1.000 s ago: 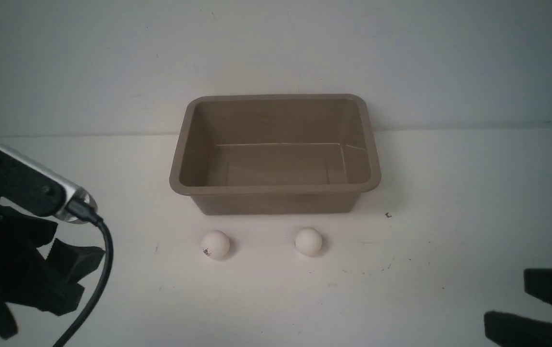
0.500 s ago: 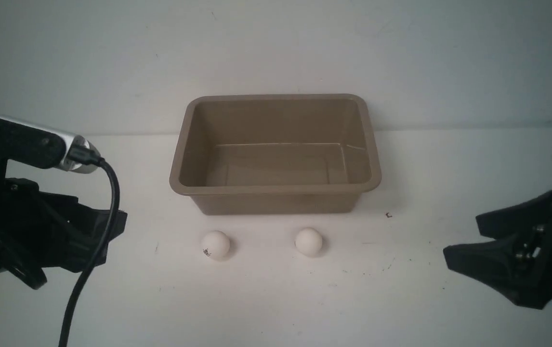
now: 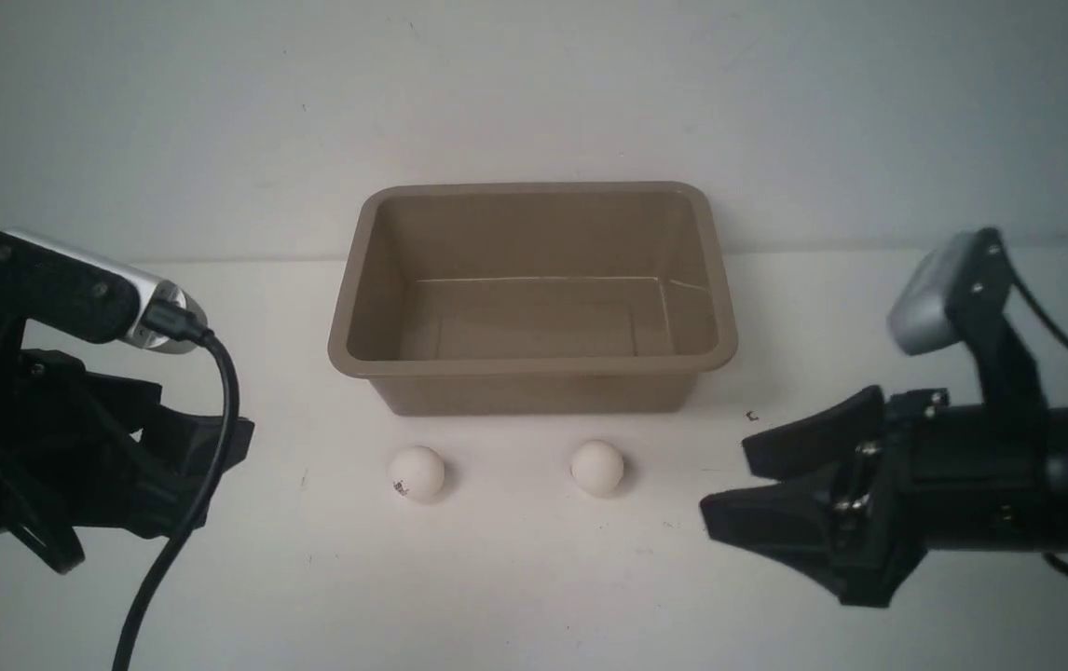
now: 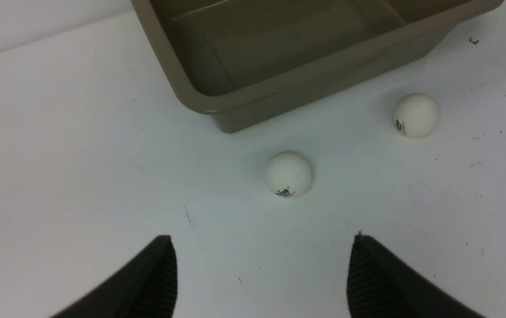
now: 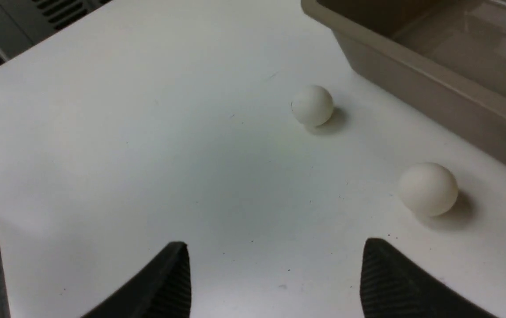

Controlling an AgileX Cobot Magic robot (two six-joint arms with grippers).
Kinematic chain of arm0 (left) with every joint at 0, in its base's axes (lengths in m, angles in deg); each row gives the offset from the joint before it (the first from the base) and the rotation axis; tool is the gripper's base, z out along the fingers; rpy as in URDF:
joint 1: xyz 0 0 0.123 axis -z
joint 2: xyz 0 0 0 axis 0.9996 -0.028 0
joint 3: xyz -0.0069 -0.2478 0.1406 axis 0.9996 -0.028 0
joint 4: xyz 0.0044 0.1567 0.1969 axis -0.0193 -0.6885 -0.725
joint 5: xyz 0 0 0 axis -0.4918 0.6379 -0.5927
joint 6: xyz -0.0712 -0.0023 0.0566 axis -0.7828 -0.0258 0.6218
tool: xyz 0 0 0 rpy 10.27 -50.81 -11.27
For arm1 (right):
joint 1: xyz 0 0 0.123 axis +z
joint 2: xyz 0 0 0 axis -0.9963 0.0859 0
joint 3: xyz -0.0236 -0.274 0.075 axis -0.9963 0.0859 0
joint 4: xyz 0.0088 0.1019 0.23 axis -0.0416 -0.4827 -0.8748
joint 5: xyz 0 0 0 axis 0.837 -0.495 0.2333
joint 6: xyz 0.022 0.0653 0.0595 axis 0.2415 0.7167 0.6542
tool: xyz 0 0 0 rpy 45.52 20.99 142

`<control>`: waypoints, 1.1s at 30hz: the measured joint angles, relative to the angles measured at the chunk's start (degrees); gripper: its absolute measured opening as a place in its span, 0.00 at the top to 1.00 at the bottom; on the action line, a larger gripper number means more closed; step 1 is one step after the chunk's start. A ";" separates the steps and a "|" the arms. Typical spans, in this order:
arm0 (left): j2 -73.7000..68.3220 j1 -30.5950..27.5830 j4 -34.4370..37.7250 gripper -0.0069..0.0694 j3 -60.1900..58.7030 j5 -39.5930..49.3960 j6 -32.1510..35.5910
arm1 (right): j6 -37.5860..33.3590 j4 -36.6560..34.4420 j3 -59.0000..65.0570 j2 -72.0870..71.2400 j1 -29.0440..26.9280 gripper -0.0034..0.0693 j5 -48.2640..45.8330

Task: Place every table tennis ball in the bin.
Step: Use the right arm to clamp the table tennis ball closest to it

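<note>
- Your left hand (image 3: 208, 466) sits well above the desk (image 3: 534, 596) on the left side; its jaws stand wide apart and nothing lies between them; in the left wrist view (image 4: 262, 247) both fingertips are clear of the surface marks and touch no ball.
- Your right hand (image 3: 728, 483) reaches in from the right, level with the balls; its jaws are parted and empty; the right wrist view (image 5: 274, 249) shows only bare desk in the gap.
- Left ball (image 3: 417, 473): white, small dark print on its lower left; resting on the desk just in front of the bin, ahead of the left hand and apart from it (image 4: 288, 173).
- Right ball (image 3: 597, 467): white; on the desk beside the first, the two apart; it lies near the right hand's fingertips without touching them (image 5: 428, 189).
- Bin (image 3: 534, 368): taupe tub, upright, behind both balls; nothing inside it; neither ball touches its front wall.
</note>
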 joint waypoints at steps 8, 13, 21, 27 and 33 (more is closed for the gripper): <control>0.00 0.00 0.00 0.30 0.00 0.07 0.46 | 2.94 -4.03 -2.72 9.83 5.51 0.32 18.49; 0.00 0.00 0.00 0.30 0.00 0.32 2.47 | 1.85 -4.20 -7.71 16.17 7.27 0.32 19.39; 0.00 0.00 0.00 0.30 0.00 1.69 4.99 | 1.46 -4.20 -12.52 22.36 10.62 0.32 22.00; 0.00 0.00 0.00 0.30 0.00 1.88 5.09 | 0.55 -6.54 -12.69 26.42 14.62 0.32 28.86; 0.00 0.00 0.00 0.30 0.00 1.92 5.09 | -1.56 -9.42 -12.69 27.74 15.61 0.32 31.42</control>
